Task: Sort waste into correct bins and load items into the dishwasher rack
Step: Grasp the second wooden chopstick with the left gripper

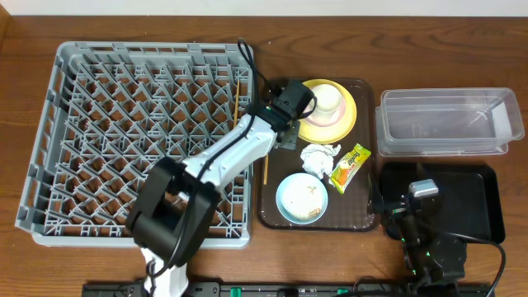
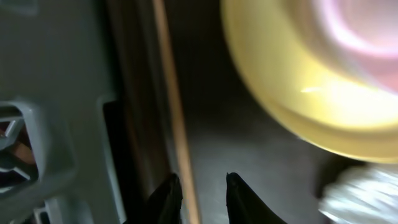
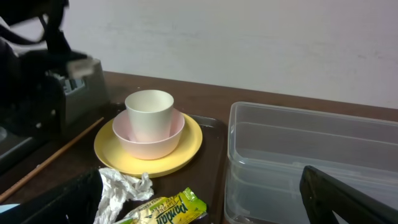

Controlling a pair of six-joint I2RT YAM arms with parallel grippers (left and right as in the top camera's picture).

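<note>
Overhead view: the left arm is reaching across the dishwasher rack (image 1: 124,124) to the left edge of the brown tray (image 1: 360,211). The right arm is hanging well apart over the black tray (image 1: 483,206).
Task's thing: a chopstick (image 2: 177,118) is lying flat on the brown tray, in the strip between the rack's right wall and the yellow plate (image 2: 280,93).
Long axis: it is running away from the robot, parallel to the rack wall, so the fingers are straddling it crosswise.
Left fingers (image 2: 169,198): they are standing narrowly apart with the chopstick passing between them, closer to the rack-side finger. No pinch is showing, though the wrist picture is blurred.
Right fingers (image 3: 348,199): they are standing wide and holding nothing, looking toward the plate, the napkin (image 3: 124,190) and the wrapper (image 3: 168,211).
Nearer arm: the left one is sitting directly over the stick, and the right is far off.
Second chopstick (image 1: 237,99): it is lying on the rack just inside its right wall.
Coming move, by my judgement: it is calling for a squeeze across the stick, then a lift toward the rack side.
Risk: the thin stick is lying off-centre in the gap, so it may be rolling or slipping as the fingers close.
</note>
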